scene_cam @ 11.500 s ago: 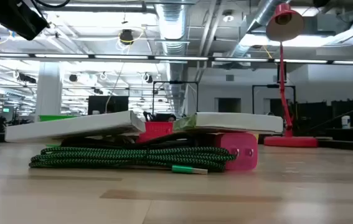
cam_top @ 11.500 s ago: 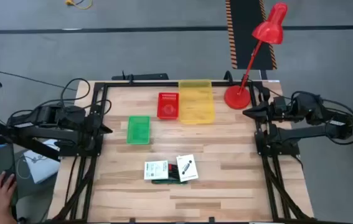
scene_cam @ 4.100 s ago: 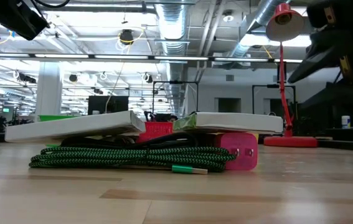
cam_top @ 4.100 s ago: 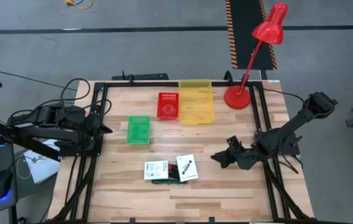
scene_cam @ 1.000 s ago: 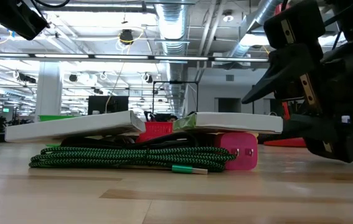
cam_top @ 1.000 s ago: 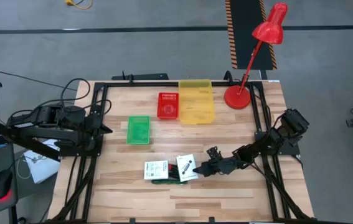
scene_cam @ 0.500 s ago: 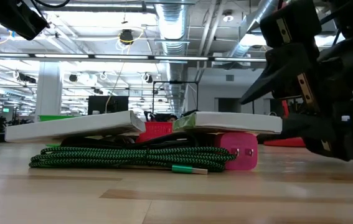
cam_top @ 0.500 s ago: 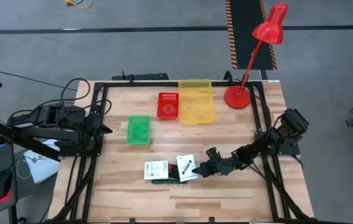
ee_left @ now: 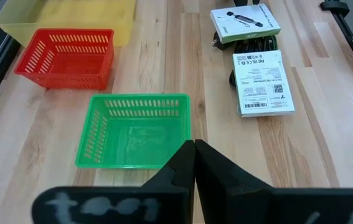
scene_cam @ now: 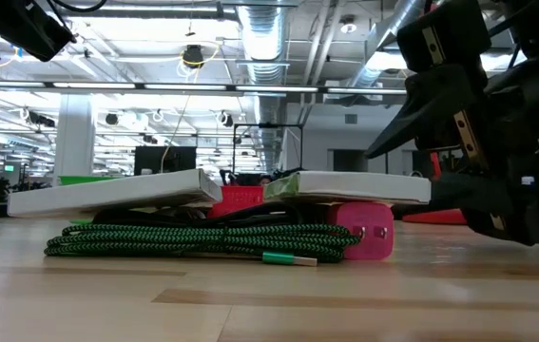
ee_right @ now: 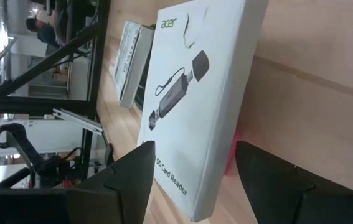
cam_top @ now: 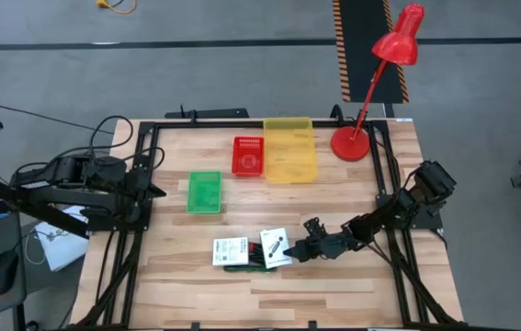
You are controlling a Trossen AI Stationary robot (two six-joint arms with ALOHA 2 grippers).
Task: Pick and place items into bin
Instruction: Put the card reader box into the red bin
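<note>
— How many bins and how many items are on the table?

— Three bins: a green bin, a red bin and a larger yellow bin. The red and yellow ones touch side by side at about 12 o'clock from the table's middle; the green sits apart at about 10 o'clock. The items form one pile at about 6 o'clock: two white boxes, the left white box and the right white box, lying over a green-and-black cable bundle with a pink piece at its end. A small green piece lies just in front of the cable in the low view.

— Which way does the right box point?

— Seen from above, its long axis runs roughly 12 to 6 o'clock, nearly at right angles to the left box. Its printed face, showing an SD card reader, is up.

— And the grippers?

— The right gripper sits just beside the right box, at its 3 o'clock side, fingers spread wide on either flank of the box's near end, nothing clamped. The left gripper is parked off the table's left edge, its fingers pressed together, empty. A red desk lamp stands at the far right corner.
</note>
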